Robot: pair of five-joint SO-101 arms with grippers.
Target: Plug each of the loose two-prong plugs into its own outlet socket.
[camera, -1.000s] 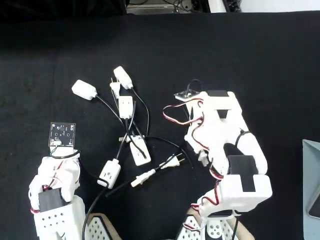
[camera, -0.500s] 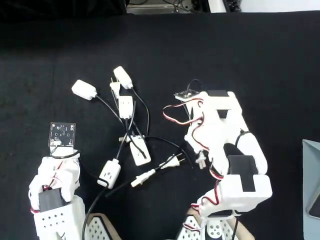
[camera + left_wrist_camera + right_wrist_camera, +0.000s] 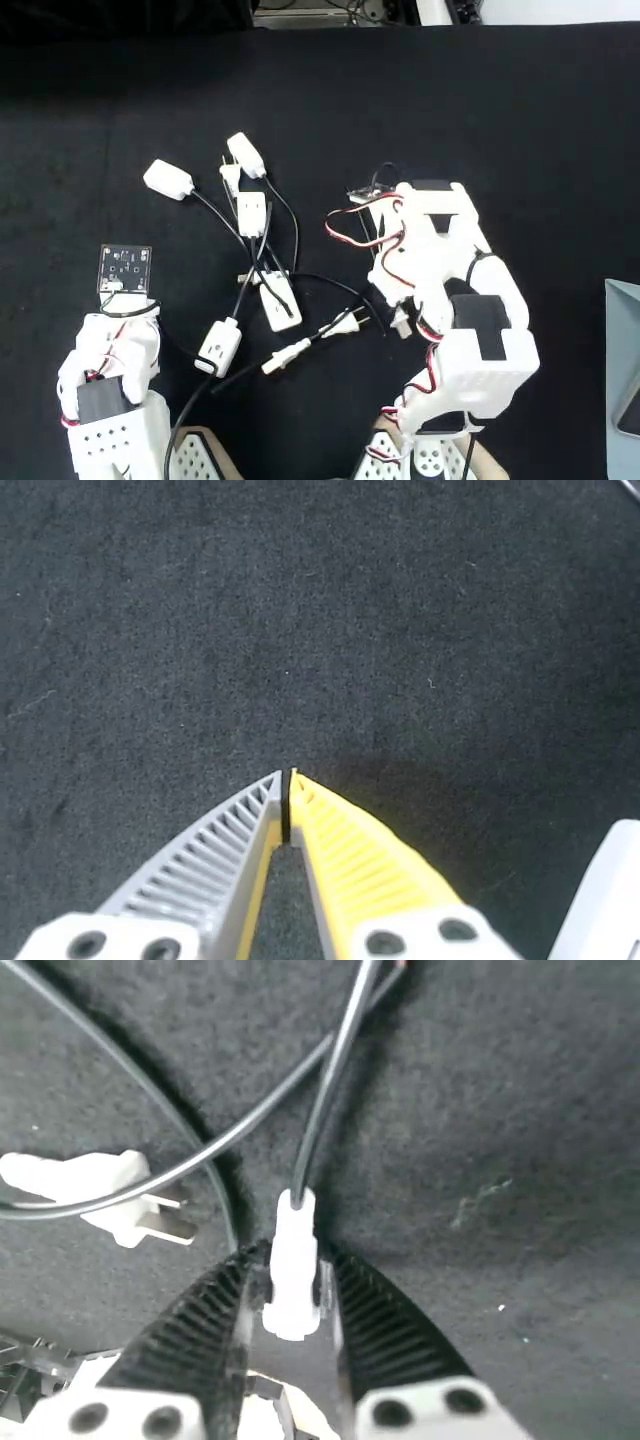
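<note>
White plug sits clamped between my right gripper's black fingers, its cord trailing across the dark table, while my left gripper rests pinched together.

Table cover: was plain black.
Left gripper: had one grey finger, one yellow, both ribbed.
Right gripper: had black ribbed fingers.
Plug: was white, cord black.
Outlet sockets: were white.
Right arm: was white, wires red.
</note>
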